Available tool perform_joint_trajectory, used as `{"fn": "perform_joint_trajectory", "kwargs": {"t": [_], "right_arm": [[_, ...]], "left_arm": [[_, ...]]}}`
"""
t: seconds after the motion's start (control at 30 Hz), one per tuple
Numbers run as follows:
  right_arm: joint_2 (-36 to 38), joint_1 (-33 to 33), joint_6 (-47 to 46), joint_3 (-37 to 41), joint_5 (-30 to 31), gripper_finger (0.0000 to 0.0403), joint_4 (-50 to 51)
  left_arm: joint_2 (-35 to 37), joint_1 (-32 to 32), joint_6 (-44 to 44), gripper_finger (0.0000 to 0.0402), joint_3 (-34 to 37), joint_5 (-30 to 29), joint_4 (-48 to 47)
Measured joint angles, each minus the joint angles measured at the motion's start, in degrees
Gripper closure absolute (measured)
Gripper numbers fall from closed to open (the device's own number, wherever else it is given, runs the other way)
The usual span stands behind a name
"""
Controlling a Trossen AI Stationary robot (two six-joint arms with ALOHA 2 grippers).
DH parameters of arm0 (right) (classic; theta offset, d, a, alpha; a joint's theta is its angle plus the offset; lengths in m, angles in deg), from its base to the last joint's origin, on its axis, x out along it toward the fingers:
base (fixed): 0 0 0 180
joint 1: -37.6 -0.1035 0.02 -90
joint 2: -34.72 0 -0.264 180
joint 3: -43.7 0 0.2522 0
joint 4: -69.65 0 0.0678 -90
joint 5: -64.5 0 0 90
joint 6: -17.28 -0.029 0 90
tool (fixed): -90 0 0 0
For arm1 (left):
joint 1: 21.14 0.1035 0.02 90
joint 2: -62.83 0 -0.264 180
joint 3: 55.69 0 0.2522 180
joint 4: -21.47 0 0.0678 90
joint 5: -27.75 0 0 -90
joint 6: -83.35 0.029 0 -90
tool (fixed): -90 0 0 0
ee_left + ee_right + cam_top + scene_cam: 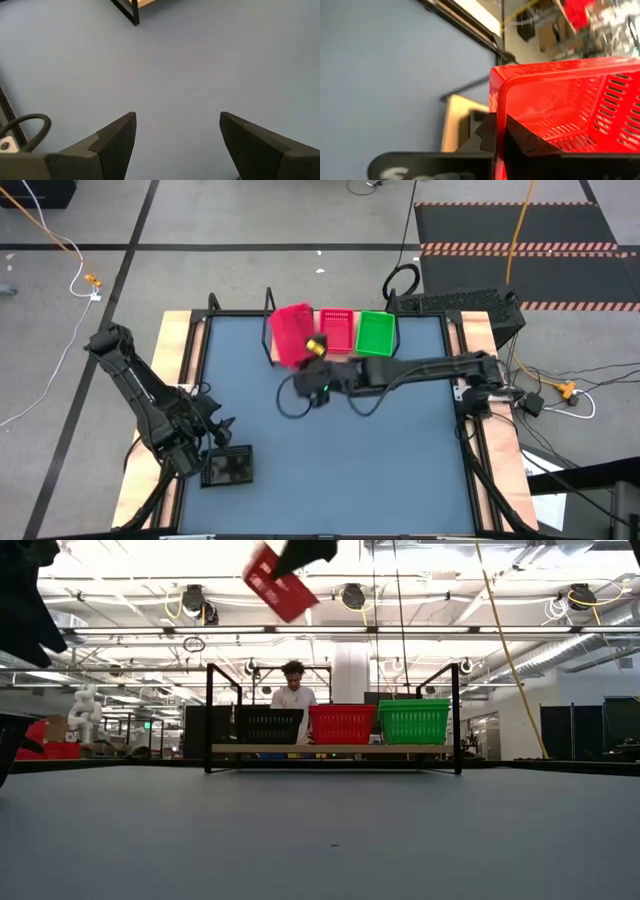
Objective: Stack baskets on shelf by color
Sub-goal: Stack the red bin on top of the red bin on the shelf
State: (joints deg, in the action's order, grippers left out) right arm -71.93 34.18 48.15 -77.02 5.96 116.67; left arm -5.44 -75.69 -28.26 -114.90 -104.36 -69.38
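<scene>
My right gripper (312, 350) is shut on a pink-red basket (291, 335) held high over the shelf's left part; in the low view the basket (280, 582) is tilted at the top of the picture. The shelf (335, 749) stands at the table's far edge and bears a black basket (267, 725), a pink-red basket (343, 723) and a green basket (413, 721) side by side on their bottoms. My left gripper (222, 428) is open and empty (177, 117) over the table's near left part. A black basket (228, 468) sits on the table just nearside of it. My right gripper holds the pink-red basket by one side wall's rim (498, 107), near a corner. One finger (525, 142) is inside the basket and the other is outside the wall. The basket is lifted clear above the shelf and tilted.
The blue-grey tabletop (380, 450) shows bare between the shelf and the near edge. Wooden side strips (178, 350) edge the table. A person (293, 690) is in the room behind the shelf. Cables lie on the floor around the table.
</scene>
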Motion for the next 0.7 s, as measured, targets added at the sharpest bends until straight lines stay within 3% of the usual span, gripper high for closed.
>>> {"fn": "perform_joint_trajectory", "kwargs": {"t": [0.2, 0.4, 0.5, 0.7], "right_arm": [[5.6, 8.6, -7.4, 7.6, -4.5, 0.0402, -0.1], [6.0, 16.7, -12.3, 14.8, -10.5, 0.0402, 0.1], [6.1, 18.7, -12.9, 17.7, -14.4, 0.0402, -0.9], [6.1, 20.4, -14.2, 19.3, -15.2, 0.0402, 0.7]], "left_arm": [[0.0, 0.0, -0.6, 0.0117, 1.4, -0.1, 1.3], [0.0, 0.0, -0.8, 0.0117, 2.0, -0.1, 1.1], [0.0, 0.4, -0.8, 0.0117, 2.0, -0.7, 0.8], [0.0, 2.4, 0.6, 0.0117, 2.0, -2.2, 0.5]]}}
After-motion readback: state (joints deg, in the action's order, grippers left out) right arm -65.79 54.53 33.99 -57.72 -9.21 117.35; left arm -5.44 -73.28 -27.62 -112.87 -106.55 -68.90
